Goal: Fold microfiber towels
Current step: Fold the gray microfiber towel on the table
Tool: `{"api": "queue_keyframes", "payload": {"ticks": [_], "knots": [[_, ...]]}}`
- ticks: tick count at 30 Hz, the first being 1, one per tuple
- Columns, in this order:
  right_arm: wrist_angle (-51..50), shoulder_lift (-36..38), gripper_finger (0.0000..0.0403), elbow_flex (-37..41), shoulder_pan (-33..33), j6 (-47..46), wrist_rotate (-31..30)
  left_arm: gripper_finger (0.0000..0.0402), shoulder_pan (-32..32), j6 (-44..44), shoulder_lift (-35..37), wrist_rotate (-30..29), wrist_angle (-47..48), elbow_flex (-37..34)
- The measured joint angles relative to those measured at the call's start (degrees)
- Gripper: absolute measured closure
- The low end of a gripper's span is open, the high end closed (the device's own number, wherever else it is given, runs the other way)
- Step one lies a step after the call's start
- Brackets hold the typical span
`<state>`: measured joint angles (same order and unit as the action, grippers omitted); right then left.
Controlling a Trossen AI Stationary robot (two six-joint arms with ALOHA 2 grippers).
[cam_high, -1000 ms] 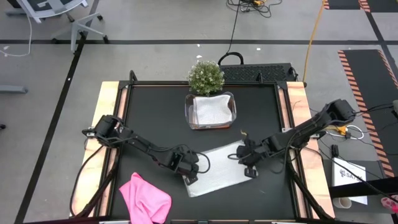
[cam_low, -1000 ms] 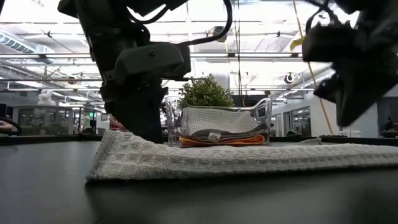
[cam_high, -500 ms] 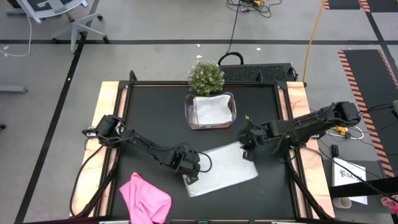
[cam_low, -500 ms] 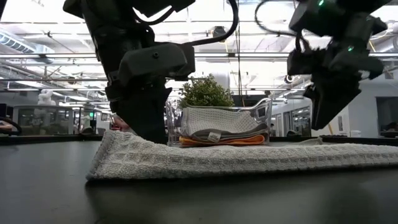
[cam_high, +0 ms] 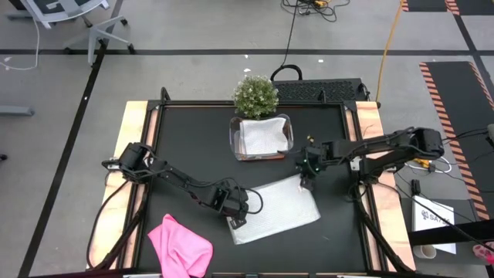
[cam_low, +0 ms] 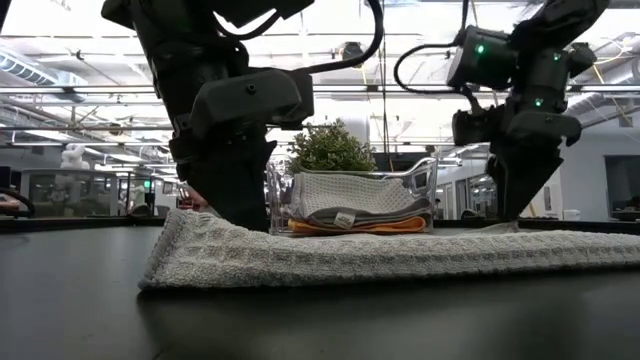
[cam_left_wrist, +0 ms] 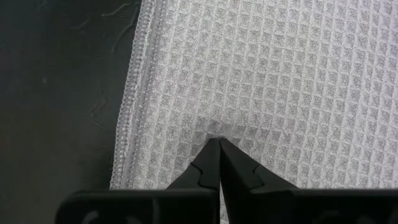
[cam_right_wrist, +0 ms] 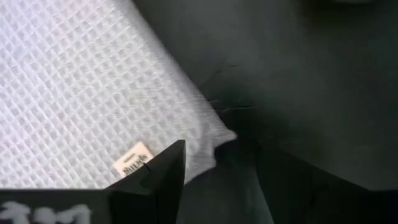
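Black matting covers the table [cam_high: 185, 147], where a light grey waffle-weave towel [cam_high: 276, 210] is spread flat between the two arms. The left gripper [cam_high: 235, 217] is pressed down on the near-left part of that towel, its jaws closed together with the cloth lying flat under their tips, just inside the stitched hem [cam_left_wrist: 129, 99]. The right gripper [cam_high: 307, 177] is poised at the towel's far-right corner with its jaws parted and nothing held; between and just ahead of them the corner [cam_right_wrist: 219, 135] and a small sewn label [cam_right_wrist: 132, 160] are seen. Beyond the jaws, a clear plastic tub [cam_high: 239, 147] is stacked with a folded grey towel [cam_low: 355, 193] over an orange one [cam_low: 360, 226], in front of a small potted plant [cam_high: 255, 95]. A crumpled pink towel [cam_high: 180, 245] is left at the table's near-left edge, well apart from both grippers.
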<state>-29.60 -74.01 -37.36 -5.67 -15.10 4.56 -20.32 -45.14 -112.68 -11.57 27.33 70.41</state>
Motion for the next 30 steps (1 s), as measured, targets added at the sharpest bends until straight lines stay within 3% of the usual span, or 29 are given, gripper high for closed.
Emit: {"api": "queue_keyframes", "payload": {"ticks": [8, 17, 21, 27, 30], "knots": [[4.47, -6.37, 0.022, 2.08, -0.04, 0.82, 3.53, 0.0376, 0.02, 0.08, 0.02, 0.04, 0.09, 0.0], [6.72, -8.36, 0.0229, 3.41, 0.05, 0.71, 4.22, 0.0398, 0.07, 0.22, 0.04, 0.13, 0.02, 0.02], [8.42, -8.4, 0.0271, 4.52, 0.07, -1.32, 4.05, 0.0384, 0.07, 0.15, 0.04, 0.13, 0.02, 0.02], [9.65, -8.55, 0.0378, 5.71, 0.04, -1.98, 3.76, 0.0381, 0.11, 0.01, 0.04, 0.1, -0.02, 0.04], [9.52, -8.59, 0.0393, 5.88, 0.06, -1.85, 4.31, 0.0395, 0.24, 0.04, 0.99, 0.33, 0.22, -0.01]]}}
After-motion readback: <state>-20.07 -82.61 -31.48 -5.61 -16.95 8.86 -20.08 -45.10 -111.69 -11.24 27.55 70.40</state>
